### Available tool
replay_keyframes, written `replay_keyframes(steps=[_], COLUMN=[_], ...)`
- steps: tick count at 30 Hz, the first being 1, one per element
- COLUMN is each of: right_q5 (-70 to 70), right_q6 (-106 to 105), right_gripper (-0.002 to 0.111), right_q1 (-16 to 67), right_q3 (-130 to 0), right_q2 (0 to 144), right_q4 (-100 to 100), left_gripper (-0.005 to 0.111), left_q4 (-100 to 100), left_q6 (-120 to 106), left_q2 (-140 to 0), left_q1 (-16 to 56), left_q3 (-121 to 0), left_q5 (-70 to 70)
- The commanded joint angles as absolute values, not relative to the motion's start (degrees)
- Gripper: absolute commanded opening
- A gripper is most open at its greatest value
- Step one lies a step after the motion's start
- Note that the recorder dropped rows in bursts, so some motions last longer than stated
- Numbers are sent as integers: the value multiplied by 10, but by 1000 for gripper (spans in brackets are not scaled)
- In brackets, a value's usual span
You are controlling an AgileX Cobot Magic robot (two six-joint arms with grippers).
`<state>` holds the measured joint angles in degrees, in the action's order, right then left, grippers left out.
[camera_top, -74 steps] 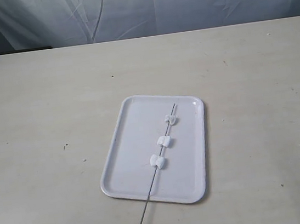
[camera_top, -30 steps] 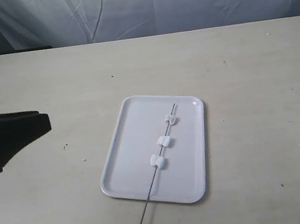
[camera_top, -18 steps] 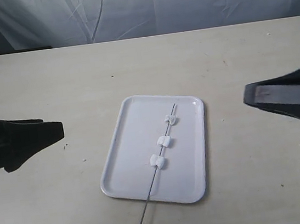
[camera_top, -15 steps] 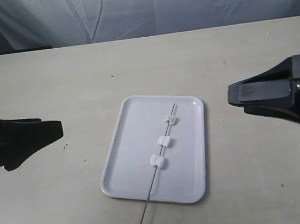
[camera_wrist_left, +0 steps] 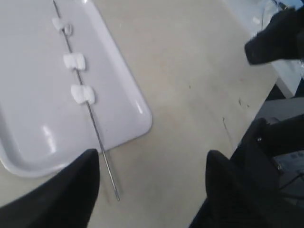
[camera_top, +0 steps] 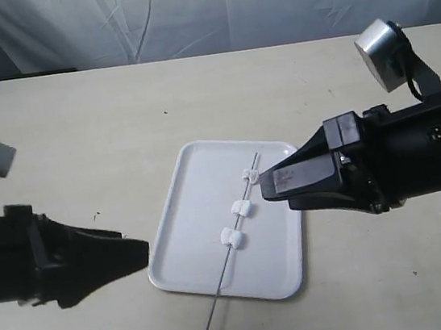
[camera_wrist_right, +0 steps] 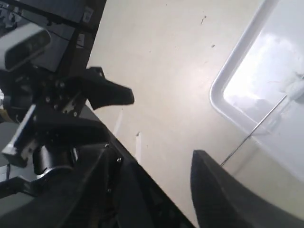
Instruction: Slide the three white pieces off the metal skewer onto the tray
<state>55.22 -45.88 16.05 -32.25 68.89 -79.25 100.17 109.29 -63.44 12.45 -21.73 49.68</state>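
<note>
The glossy white tray (camera_top: 171, 212) lies mid-table. The thin metal skewer (camera_top: 220, 283) lies slanted across it, its near end jutting over the front rim onto the table. The three white pieces (camera_top: 242, 208) sit threaded along it, over the tray. My left gripper (camera_top: 141, 253) hovers open just left of the tray's front corner. The left wrist view shows the tray (camera_wrist_left: 28, 118), skewer (camera_wrist_left: 95, 133) and pieces (camera_wrist_left: 74, 61) ahead of the open left gripper (camera_wrist_left: 153, 156). My right gripper (camera_top: 267, 183) is open, over the tray's right side beside the far piece. The right wrist view shows the tray (camera_wrist_right: 266, 57), skewer (camera_wrist_right: 256, 127) and open right gripper (camera_wrist_right: 152, 164).
The beige table (camera_top: 76, 119) runs back to a pale draped cloth (camera_top: 208, 12). In the right wrist view the left arm (camera_wrist_right: 102, 92) shows opposite, with the table's edge (camera_wrist_right: 137, 147) and dark floor below it.
Both arms have come in from the sides toward the tray, the right one now over its right edge. Skewer, pieces and tray have not moved.
</note>
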Motion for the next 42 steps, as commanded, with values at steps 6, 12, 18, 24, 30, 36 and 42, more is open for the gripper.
replay_keyframes(steps=[6,12,18,24,30,36,42], right_q5=[504,500,506,510,508,507,509], right_q6=[-481,-481,-480,-480,-480,-480,-480], right_gripper=[51,51,51,51,51,51,51], right_q1=[164,164,164,164,164,164,164], right_q3=[-328,-328,-328,-328,-328,-328,-328], right_q2=[689,689,689,689,689,689,689], right_q4=[-800,-800,-800,-800,-800,-800,-800], left_gripper=[61,61,61,58,58,58,58], left_q4=[999,969,959,958,958,958,958], left_q6=[1136,1136,1143,1144,1149,1155,1186], left_q2=[-700,-751,-840,-930,-946,-946,-946], left_q1=[312,437,511,539,539,539,539], left_q3=[-200,-223,-276,-314,-317,-317,-317], left_q5=[287,150,75,48,65,66,64])
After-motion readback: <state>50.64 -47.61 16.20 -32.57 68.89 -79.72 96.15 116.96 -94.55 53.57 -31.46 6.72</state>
